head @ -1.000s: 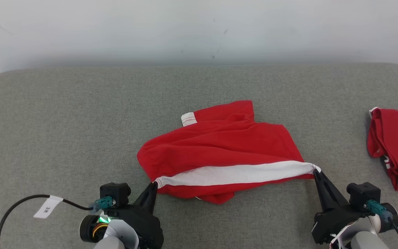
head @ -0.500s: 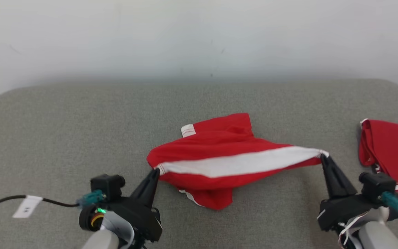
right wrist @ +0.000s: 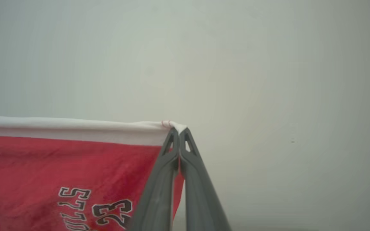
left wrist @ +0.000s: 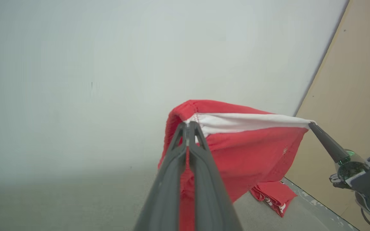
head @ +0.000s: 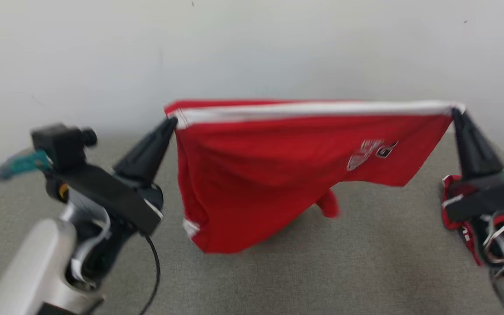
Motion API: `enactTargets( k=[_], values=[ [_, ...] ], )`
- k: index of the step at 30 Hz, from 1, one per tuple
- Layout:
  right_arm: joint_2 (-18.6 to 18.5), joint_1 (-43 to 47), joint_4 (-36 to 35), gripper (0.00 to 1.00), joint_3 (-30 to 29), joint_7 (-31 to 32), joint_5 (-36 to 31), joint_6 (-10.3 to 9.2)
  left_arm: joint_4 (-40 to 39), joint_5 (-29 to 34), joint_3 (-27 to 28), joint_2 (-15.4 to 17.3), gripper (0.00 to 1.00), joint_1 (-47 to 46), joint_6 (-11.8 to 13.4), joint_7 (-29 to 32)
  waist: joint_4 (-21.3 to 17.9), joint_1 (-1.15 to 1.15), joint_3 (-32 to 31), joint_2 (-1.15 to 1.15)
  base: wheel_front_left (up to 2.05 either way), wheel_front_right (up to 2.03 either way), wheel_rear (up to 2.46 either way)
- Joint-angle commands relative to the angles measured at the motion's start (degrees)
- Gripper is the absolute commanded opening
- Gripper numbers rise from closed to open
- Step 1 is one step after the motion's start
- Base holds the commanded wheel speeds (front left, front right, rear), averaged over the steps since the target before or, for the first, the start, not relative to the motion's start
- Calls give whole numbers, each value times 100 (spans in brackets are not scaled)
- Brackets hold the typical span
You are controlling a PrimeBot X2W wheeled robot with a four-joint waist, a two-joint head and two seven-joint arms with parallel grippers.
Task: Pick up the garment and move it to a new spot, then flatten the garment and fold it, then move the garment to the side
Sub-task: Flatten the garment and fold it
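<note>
We see the garment lifted above the desk, stretched like a banner between the two arms. It is red, with a white band pulled taut and nearly level along its top edge. A pale print sits towards its right side; in the right wrist view we read a dark-outlined "23" there with lettering to the left of it. The left gripper is pinched tight on the band's left corner and the right gripper on its right corner, with the cloth caught at the very fingertips. Below the band the fabric hangs unevenly: the right side ends high, while the left side sags to a blurred low corner close over the desk, and we cannot tell whether it touches. The grey desk lies open in front of and beneath the hanging cloth, and its far edge meets a plain pale wall. A second red garment lies at the desk's right side, partly behind the right arm. A dark cable hangs from the left arm.
</note>
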Motion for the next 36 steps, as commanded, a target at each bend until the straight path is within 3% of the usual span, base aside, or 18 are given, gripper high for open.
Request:
enactTargets(
  k=[1,8,14,21,26,30,36],
  values=[
    [-238,-227,-191,0,-6,123,246,-16,-227,-177,105,112,0,-312,30,248,15,0,-93,0,0,0,0],
    [-819,-862,-954,0,42,586,653,-16,-664,-671,127,138,0,-1149,93,1033,-5,0,-128,0,0,0,0],
    [-1008,-1209,-1287,0,32,845,637,-16,-729,-851,151,149,0,-1571,198,1338,-83,0,-60,0,0,0,0],
    [-1059,-1679,-935,0,100,943,632,-16,-617,-1009,395,327,0,-1834,346,1573,-194,0,184,0,0,0,0],
    [-917,-2172,-469,0,381,1013,718,-16,-256,-1098,313,261,0,-2130,350,1749,-210,0,515,0,0,0,0],
    [-661,-2957,113,0,684,1057,666,-16,507,-956,255,74,0,-2771,417,1723,-236,0,1137,0,0,0,0],
    [-16,-4671,1350,0,1079,704,346,-16,1857,-207,73,-62,0,-4306,187,1039,-418,0,2396,0,0,0,0]
  ],
)
